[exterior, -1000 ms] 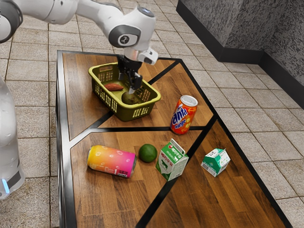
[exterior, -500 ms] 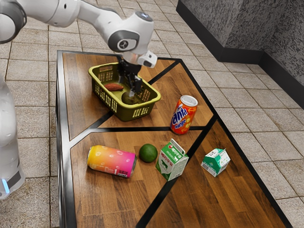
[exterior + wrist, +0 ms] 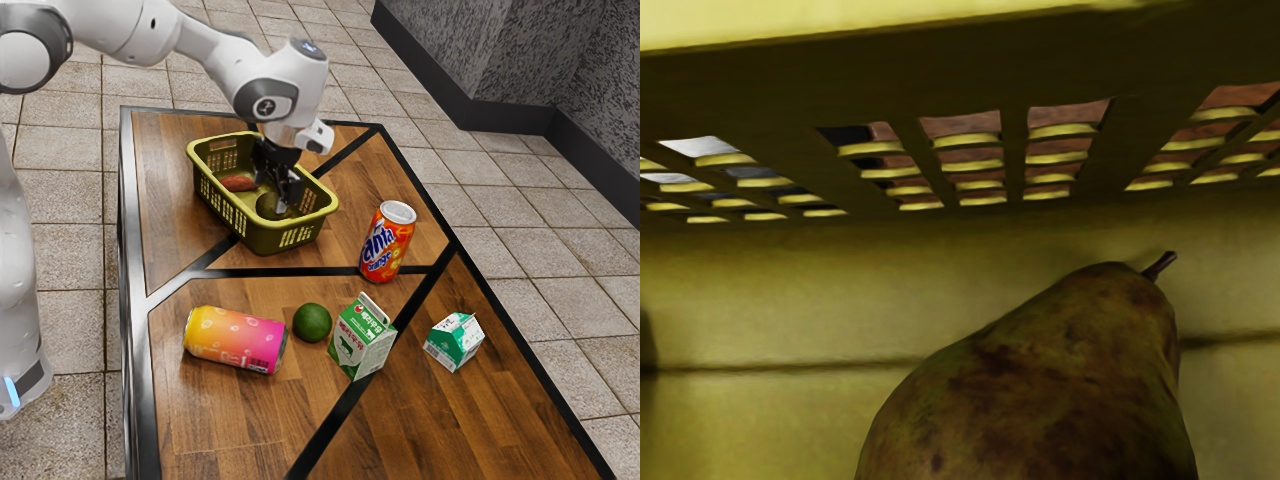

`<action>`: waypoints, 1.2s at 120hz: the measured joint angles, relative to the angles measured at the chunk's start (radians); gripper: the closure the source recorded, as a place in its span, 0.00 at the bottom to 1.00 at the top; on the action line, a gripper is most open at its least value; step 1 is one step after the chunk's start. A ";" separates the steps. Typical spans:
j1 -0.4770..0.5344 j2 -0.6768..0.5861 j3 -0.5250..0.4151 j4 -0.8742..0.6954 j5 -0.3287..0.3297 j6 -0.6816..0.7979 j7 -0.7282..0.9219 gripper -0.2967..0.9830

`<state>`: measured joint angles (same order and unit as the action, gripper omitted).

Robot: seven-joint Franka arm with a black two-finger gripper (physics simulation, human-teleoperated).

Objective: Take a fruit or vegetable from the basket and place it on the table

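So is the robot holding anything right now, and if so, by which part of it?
I can't tell. My gripper is down in the basket at the pear, but whether it has hold of the pear, or where, is hidden.

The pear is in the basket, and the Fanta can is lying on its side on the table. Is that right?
Not quite: the Fanta can is standing upright on the table, as the exterior view shows. The pear is in the basket, just as you said.
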<state>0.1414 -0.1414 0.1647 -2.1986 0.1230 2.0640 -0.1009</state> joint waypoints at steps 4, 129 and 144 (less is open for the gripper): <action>0.000 0.004 0.000 0.000 -0.001 0.001 -0.001 0.23; 0.000 -0.014 -0.002 0.060 -0.048 -0.111 -0.080 0.54; 0.000 -0.087 -0.021 0.077 -0.048 -0.170 -0.100 0.54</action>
<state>0.1418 -0.2285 0.1439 -2.1215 0.0753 1.8938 -0.2012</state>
